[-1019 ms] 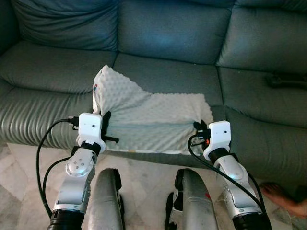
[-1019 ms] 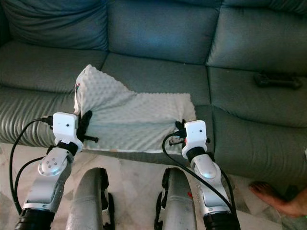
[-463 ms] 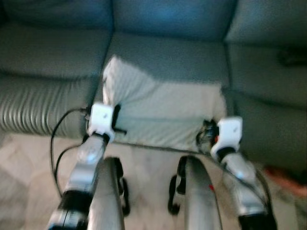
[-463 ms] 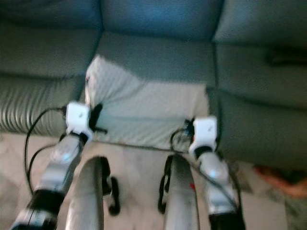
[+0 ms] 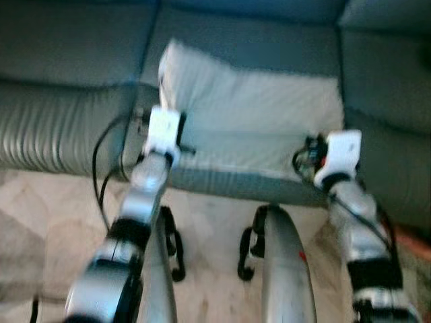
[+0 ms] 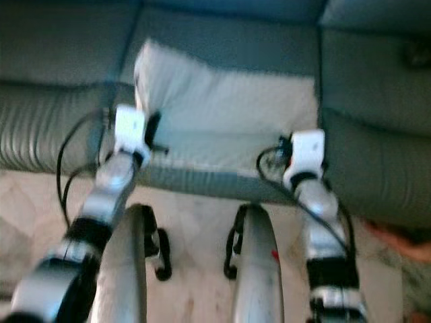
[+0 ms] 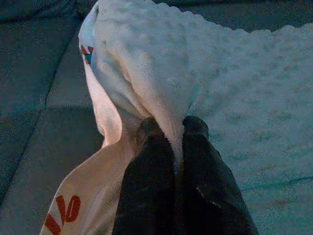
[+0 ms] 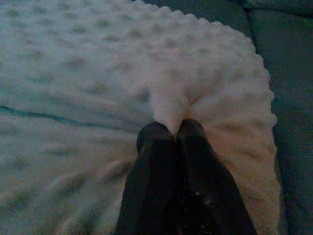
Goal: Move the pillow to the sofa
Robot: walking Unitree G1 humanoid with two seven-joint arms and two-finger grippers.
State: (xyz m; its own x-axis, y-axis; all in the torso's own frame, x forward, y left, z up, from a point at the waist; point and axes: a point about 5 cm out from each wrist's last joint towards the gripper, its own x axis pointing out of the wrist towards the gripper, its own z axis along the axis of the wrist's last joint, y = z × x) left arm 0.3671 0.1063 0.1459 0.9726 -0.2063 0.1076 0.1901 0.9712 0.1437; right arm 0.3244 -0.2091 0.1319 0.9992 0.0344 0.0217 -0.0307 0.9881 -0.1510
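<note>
While the head views are blurred, the grey sofa (image 5: 67, 87) spans the scene from 9 to 3 o'clock, and the white dimpled pillow (image 5: 262, 121) lies on its seat cushion at 12 o'clock, its front edge at the seat's lip. Left gripper (image 7: 168, 128) is pinched tight on the pillow's 9 o'clock corner fabric; right gripper (image 8: 168, 131) likewise clamps its 3 o'clock corner.

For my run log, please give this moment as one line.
white bumpy fabric pillow: on grey-green leather sofa | left gripper: pinching it | right gripper: pinching it
</note>
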